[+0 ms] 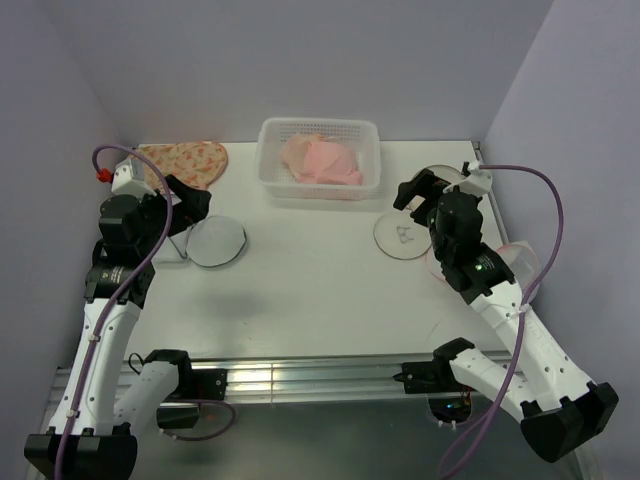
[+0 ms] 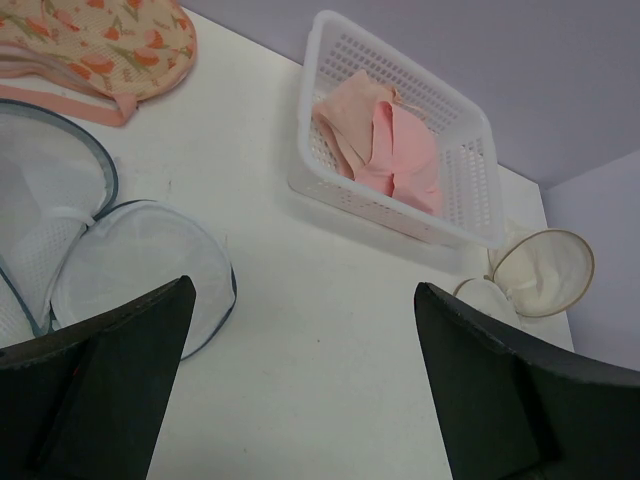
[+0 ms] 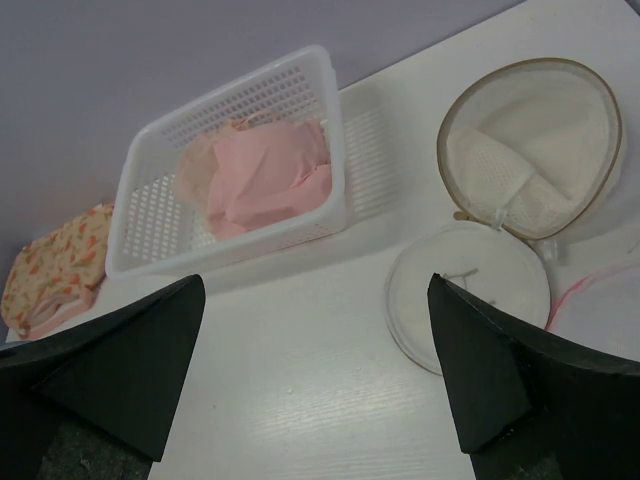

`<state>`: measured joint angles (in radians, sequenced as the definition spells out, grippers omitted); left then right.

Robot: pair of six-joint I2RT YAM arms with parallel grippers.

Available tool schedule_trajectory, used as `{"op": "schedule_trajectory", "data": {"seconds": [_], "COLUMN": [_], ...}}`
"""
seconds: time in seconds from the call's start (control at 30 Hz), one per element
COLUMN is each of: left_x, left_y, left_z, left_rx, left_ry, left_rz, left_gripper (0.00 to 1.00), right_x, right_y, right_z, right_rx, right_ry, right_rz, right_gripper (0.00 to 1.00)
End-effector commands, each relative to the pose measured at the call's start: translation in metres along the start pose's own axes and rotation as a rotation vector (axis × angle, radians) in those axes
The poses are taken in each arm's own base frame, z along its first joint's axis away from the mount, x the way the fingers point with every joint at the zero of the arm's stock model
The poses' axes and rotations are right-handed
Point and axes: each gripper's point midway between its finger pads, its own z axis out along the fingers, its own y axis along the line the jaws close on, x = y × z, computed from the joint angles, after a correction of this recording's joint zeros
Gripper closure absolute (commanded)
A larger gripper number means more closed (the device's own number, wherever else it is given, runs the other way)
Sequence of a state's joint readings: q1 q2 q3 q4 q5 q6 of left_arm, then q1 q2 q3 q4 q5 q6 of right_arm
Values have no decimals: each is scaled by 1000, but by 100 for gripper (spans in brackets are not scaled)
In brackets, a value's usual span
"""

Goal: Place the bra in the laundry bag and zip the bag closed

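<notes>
A pink bra [image 1: 322, 160] lies crumpled in the white basket [image 1: 270, 178] at the back middle; it also shows in the left wrist view [image 2: 385, 150] and the right wrist view [image 3: 265, 180]. The laundry bag [image 3: 535, 150] lies unzipped at the right, its tan-rimmed half facing up and its flat lid with the black drawing [image 1: 403, 238] beside it. My right gripper [image 1: 418, 190] hangs open above that bag, nothing between its fingers [image 3: 315, 285]. My left gripper [image 1: 192, 203] is open at the left, over the grey-rimmed mesh bags.
A floral padded bra [image 1: 185, 160] lies at the back left corner. Grey-rimmed mesh bags [image 1: 215, 240] lie open under the left arm. A pink-rimmed mesh bag [image 1: 520, 262] sits beneath the right arm. Purple walls close in the table on three sides.
</notes>
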<state>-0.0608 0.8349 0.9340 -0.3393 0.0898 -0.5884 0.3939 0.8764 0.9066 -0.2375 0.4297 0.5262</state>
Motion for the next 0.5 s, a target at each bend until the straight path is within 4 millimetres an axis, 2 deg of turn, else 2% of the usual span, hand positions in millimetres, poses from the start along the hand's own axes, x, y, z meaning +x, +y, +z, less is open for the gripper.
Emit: {"op": "schedule_trajectory", "data": {"seconds": [0.0,0.3,0.37,0.43,0.47], "left_x": [-16,-17,-17,-17,-17], "left_y": [-7,-6,-6,-6,-5], "left_z": [-3,-4,-4,-4,-4], "left_rx": [24,15,14,15,12], "left_ry": [-53,-59,-57,-59,-59], "left_rz": [6,6,5,6,5], "left_gripper": [1,1,1,1,1], "right_x": [-13,-4,6,11,24], "right_y": [3,1,0,-1,-4], "right_z": [-1,7,11,14,22], "right_rx": [2,30,33,49,72], "right_ry": [-33,12,49,79,119], "right_rz": [8,-24,-52,-72,-94], "right_gripper": [0,0,0,5,6]}}
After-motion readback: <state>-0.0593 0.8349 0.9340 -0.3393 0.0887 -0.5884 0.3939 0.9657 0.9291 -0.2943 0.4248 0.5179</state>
